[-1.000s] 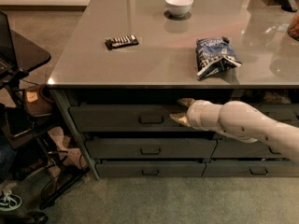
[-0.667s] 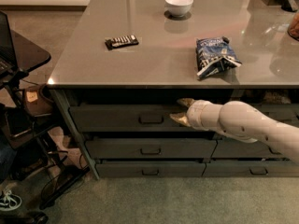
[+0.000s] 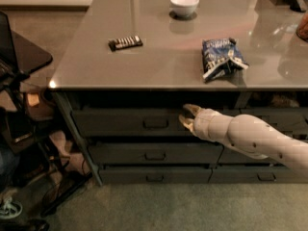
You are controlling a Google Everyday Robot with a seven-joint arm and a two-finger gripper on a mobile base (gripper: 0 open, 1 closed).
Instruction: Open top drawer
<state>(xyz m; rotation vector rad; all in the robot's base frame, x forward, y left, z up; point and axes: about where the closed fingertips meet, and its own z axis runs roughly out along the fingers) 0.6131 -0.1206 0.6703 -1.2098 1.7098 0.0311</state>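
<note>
item: top drawer (image 3: 115,122), dark grey, directly under the table (image 3: 154,69) edge; front looked shut or nearly so.
fitting: 1 small loop handle (image 3: 155,123) at the centre of the front.
tool (image 3: 188,116): sat at the drawer front, beside the handle on the arm's side and apart from it; its 2 fingers stood spread, 1 above the other, gripping nothing.
handling note (judgement): the tool probably needed to slide along to the loop, hook 1 finger behind the bar, close, then pull straight out, level and slow, so the loop did not slip free.
</note>
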